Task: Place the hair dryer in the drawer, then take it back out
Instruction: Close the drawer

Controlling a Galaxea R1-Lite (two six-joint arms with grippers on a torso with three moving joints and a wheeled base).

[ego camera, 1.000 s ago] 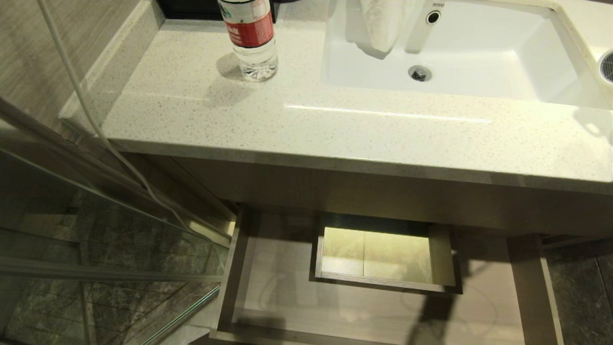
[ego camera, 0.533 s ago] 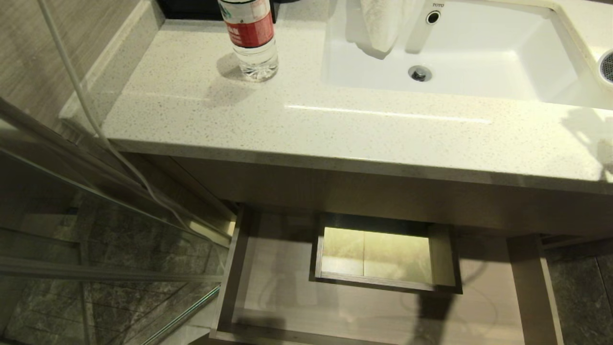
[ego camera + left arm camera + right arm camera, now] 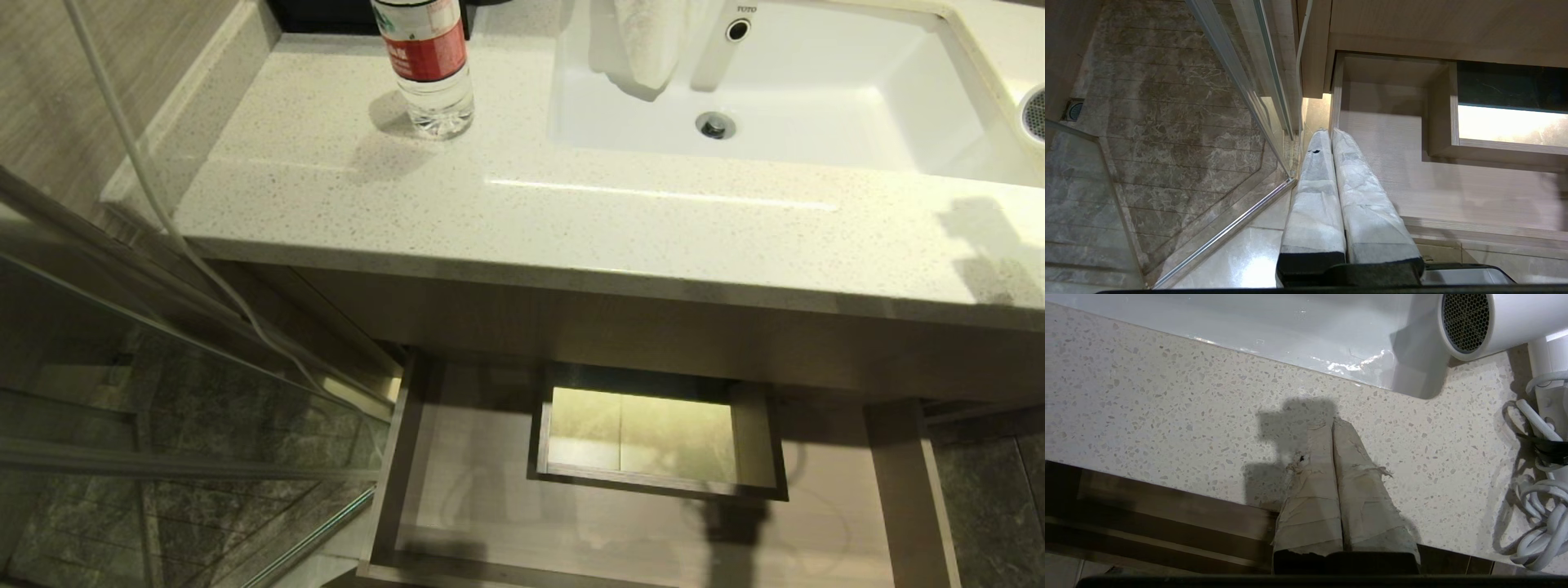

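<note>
Left to right: the left gripper (image 3: 1329, 131), its two white-wrapped fingers pressed together and holding nothing, hangs pointing down over the left end of the wide, shallow pale wood-grain drawer (image 3: 490, 523), which stands pulled open under the speckled cream stone counter (image 3: 571, 229). The right gripper (image 3: 1331, 421), tape-wrapped fingers clenched empty, points down above the counter's front edge. Nearby to its right, the white plastic hair dryer (image 3: 1490, 318) lies on the counter beside the white sink (image 3: 775, 98), its coiled white cord (image 3: 1543, 506) alongside.

The left gripper (image 3: 1329, 136), fingers pressed together, hangs above the open drawer (image 3: 1412, 188) beside a glass shower door (image 3: 1241, 81).
</note>
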